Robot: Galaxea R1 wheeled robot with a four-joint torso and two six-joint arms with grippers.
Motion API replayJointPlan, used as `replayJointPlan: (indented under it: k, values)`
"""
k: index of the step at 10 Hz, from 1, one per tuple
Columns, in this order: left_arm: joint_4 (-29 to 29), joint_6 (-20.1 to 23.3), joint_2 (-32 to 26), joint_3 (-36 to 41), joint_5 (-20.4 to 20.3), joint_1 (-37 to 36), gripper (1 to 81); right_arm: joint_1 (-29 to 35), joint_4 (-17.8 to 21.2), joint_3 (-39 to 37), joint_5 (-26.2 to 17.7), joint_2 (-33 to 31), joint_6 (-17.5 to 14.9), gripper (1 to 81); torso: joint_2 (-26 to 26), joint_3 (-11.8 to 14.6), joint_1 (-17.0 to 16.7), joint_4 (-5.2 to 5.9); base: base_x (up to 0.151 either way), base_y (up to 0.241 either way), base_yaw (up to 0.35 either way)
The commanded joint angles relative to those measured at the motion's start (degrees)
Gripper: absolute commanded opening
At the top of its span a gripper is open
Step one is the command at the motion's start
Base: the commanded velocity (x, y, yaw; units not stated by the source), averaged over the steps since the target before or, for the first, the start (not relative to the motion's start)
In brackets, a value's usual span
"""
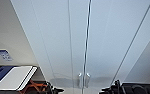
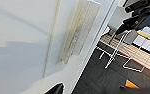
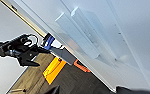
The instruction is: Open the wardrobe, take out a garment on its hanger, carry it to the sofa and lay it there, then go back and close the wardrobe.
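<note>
Two closed doors of the wardrobe [image 1: 91, 37] fill the head view; its paired handles [image 1: 84, 79] sit at six o'clock between the left pincer [image 1: 56, 89] and right pincer [image 1: 106, 89], both fully open. Each should take its own handle squarely. Wrist views add handle depth.

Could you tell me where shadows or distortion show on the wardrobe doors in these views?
Head view: the wardrobe edges splay outward, wide-angle stretch; a soft grey shadow sits around the handles. Left wrist view: a broad faint shadow band crosses the door. Right wrist view: handles blurred.
</note>
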Motion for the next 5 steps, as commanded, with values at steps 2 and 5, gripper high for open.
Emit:
replayJointPlan:
  k: [2, 5]
  values:
    - [-0.5, -0.7, 2.4, -1.8, 1.3, -7.6, 81.1, 8.9, 2.2, -0.8, -1.6, 2.1, 0.9, 81.1, 0.0, 0.0, 0.0, 0.0, 0.0, 0.0, 0.0]
    - [-0.4, -0.9, 5.6, -3.1, 2.9, -9.8, 81.1, 12.2, 2.2, -2.3, -1.6, 3.3, 1.0, 81.1, 0.0, 0.0, 0.0, 0.0, 0.0, 0.0, 0.0]
